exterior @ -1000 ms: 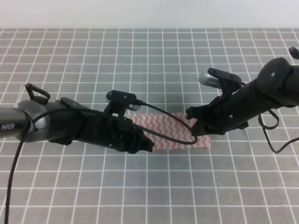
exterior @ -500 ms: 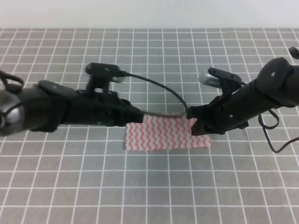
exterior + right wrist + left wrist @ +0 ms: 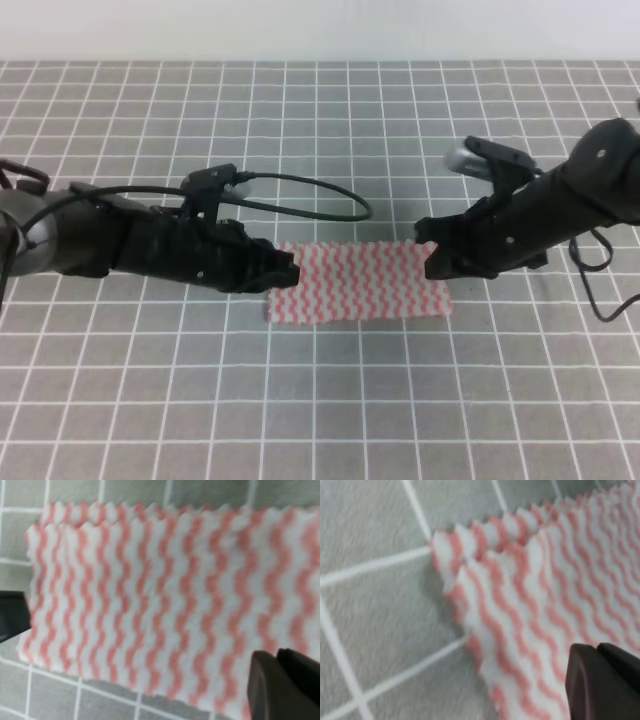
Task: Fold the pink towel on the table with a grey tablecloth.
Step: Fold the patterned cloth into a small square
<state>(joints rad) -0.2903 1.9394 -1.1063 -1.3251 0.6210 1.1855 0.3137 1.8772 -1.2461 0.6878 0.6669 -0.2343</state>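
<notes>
Left arm now off pink towel (image 3: 358, 281)

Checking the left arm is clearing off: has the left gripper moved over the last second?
Yes. The left gripper moved left, from over the pink-and-white striped towel to its left edge.

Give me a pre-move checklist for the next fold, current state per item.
1. Pink towel lies flat on the grey tablecloth: ok.
2. First fold done, two offset layers at the corner in the left wrist view: ok.
3. Left gripper at the towel's left edge: ok.
4. Right gripper at the towel's right edge: ok.
5. Fingers open or shut on cloth: cannot tell.
6. Cable loop clear of the towel: ok.
</notes>
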